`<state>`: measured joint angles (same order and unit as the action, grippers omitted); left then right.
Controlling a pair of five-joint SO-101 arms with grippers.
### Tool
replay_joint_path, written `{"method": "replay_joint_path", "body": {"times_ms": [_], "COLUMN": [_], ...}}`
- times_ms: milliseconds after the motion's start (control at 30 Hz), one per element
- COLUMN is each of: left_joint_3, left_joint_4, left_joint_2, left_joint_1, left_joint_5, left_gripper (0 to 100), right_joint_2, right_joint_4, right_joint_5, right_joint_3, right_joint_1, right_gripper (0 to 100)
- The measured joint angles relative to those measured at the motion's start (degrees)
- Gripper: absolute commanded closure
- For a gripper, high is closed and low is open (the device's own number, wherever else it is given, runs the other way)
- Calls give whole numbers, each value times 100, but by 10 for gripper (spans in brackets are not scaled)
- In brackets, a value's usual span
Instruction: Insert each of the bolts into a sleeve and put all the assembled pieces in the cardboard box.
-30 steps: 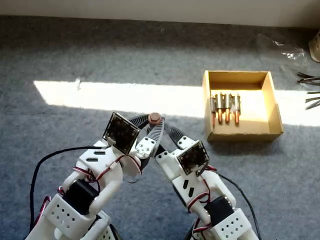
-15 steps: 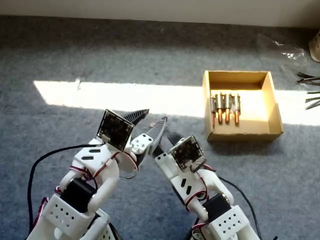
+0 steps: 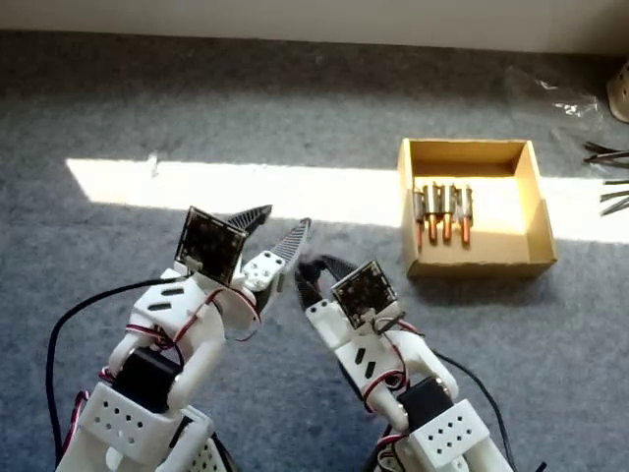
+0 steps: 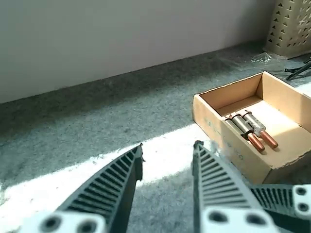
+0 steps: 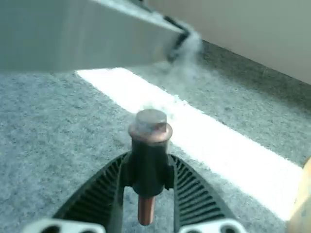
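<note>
My right gripper (image 5: 148,164) is shut on a dark sleeve (image 5: 147,170) standing upright with a copper bolt (image 5: 150,127) through it, head on top and tip poking out below. In the high view the right gripper (image 3: 313,271) hangs over the carpet, left of the cardboard box (image 3: 462,150). My left gripper (image 4: 168,147) is open with nothing between its fingers, and sits just left of the right one (image 3: 272,229). Several assembled pieces (image 3: 442,212) lie side by side in the box (image 4: 221,138), with their copper tips (image 4: 262,141) showing.
Grey carpet with a sunlit strip (image 3: 147,185) covers the floor up to a wall at the back. A clear plastic bag (image 3: 552,93) and dark tools (image 3: 609,179) lie beyond the box on the right. A woven basket (image 4: 291,22) stands in the far corner.
My left gripper has opened, let go of the piece and drawn back to the left. My right gripper has moved a little lower with the bolt and sleeve in it.
</note>
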<state>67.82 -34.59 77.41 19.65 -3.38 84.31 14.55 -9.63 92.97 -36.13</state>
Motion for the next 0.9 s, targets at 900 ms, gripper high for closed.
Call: {"method": "replay_joint_path", "body": {"times_ms": [900], "left_joint_3": [1327], "left_joint_4": [598], "left_joint_2": [0], "left_joint_1": [-1116], "left_joint_5": [0], "left_gripper": [992], "right_joint_2": [-4352], "right_joint_4": [3569], "right_joint_5": [-18], "right_joint_3": [-5969], "right_joint_1": [3525], "right_gripper": [994]}}
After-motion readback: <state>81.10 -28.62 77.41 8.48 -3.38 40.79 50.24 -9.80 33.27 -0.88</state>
